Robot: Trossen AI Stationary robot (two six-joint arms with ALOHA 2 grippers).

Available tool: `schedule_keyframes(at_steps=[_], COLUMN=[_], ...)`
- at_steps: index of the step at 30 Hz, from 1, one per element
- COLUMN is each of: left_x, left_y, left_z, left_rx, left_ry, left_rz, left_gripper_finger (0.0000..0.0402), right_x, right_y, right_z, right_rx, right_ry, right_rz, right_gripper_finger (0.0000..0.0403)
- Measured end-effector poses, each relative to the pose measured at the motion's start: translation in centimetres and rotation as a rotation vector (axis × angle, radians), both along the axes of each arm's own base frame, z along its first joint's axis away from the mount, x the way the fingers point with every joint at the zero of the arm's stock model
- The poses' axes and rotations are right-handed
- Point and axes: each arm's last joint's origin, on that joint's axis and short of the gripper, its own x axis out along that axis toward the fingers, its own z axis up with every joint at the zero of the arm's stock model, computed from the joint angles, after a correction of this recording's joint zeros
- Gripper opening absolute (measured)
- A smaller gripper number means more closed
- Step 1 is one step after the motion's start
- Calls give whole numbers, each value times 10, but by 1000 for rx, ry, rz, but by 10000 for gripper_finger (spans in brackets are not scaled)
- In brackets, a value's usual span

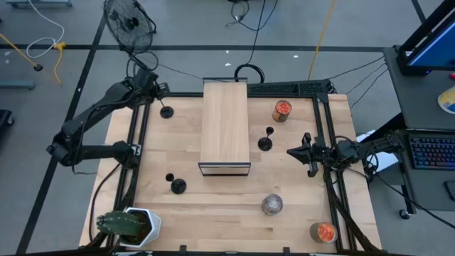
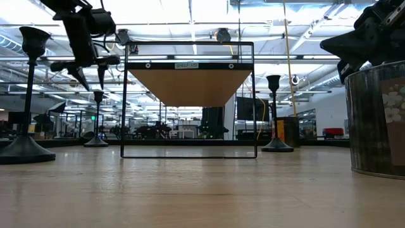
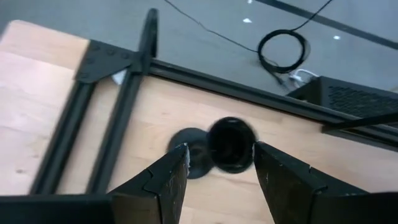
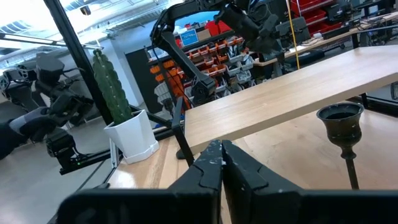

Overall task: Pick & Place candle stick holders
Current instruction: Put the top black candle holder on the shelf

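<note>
The left gripper (image 1: 158, 97) hangs over the far left corner of the table (image 1: 227, 206). Its two fingers (image 3: 163, 180) are spread apart, and nothing is held between them. Right under it stands one candle stick holder (image 1: 166, 112), just on the near side of the fingertips. From the left wrist view, the little cup top (image 3: 231, 144) sits in the gap between the two fingers, but lower down. The holder stands straight up, so its stem points up at the gripper. I think the gripper only has to go straight down and squeeze.

The right gripper (image 1: 293, 151) waits at the right side of the table, with its fingers pressed together on nothing. Another holder (image 1: 265, 143) stands just to its left, beside the wooden shelf (image 1: 225, 124). One more holder stands near the front, left of the middle.

The left arm is the nearer one for the corner holder.
</note>
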Motion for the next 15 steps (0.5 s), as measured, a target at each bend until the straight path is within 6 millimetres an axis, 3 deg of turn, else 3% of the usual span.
schedule_keyframes(at_steps=[15], left_x=[-3], left_y=[2], left_z=[-3], left_rx=[-23], left_ry=[19], left_rz=[37], left_gripper_finger=[188], right_x=[0], right_y=[0], right_z=[0], right_rx=[0], right_ry=[0], right_rz=[0], right_gripper_finger=[0])
